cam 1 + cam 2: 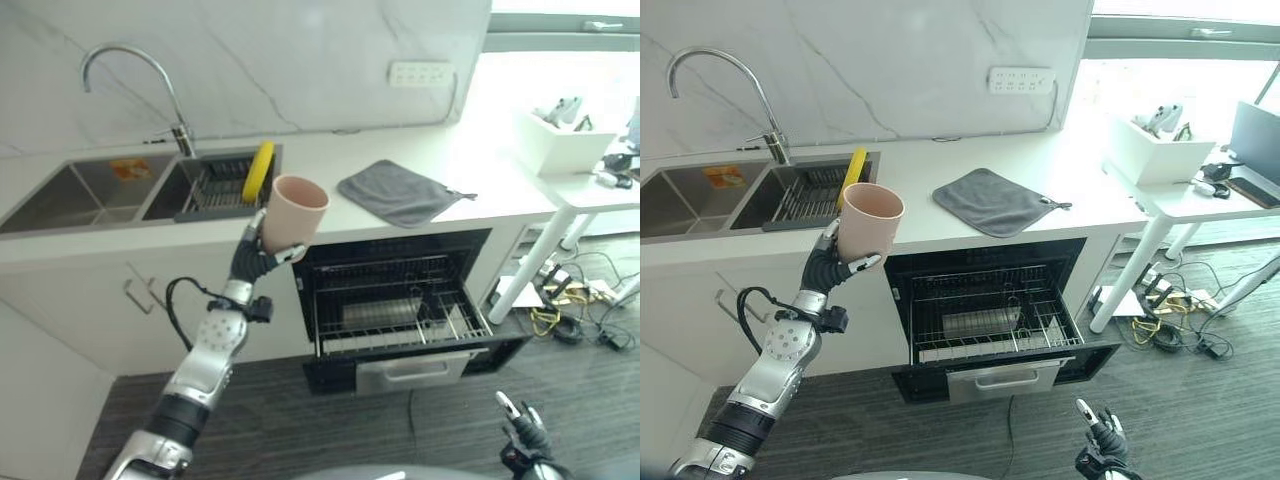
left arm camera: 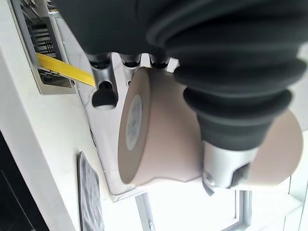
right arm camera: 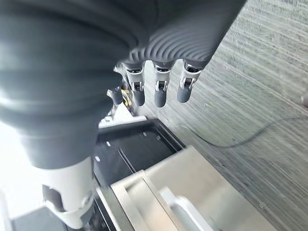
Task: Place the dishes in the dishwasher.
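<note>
1. The cup (image 1: 296,212) is in the left robot hand (image 1: 256,256), whose fingers and thumb are curled round its lower body; it is held in the air, clear of the worktop (image 1: 350,160).
2. The cup's long axis stands close to upright, with a slight tilt. Its open mouth points up and away from the robot hand, and its base sits down in the grasp. The left wrist view shows the round base (image 2: 133,122) and the thumb (image 2: 222,161) across the wall.
3. The rack (image 1: 400,310) of the open dishwasher lies below the left robot hand and off toward the robot's right. Judged from this, the coming move has to carry the cup down and to the right, and probably turn the mouth downward before it goes between the wires.
4. The right robot hand is at least as near to the rack as the left one. The right robot hand (image 1: 1095,432) hangs low over the floor (image 1: 1200,420), below the rack's front, with fingers (image 3: 160,94) relaxed and holding nothing.
5. Behind the left robot hand, a yellow plate (image 1: 258,171) stands on edge in a drainer (image 1: 215,190) set in the sink (image 1: 90,195), so one more dish appears to be left.
6. To the right of the cup, a grey cloth (image 1: 397,192) lies flat on the worktop above the dishwasher.
</note>
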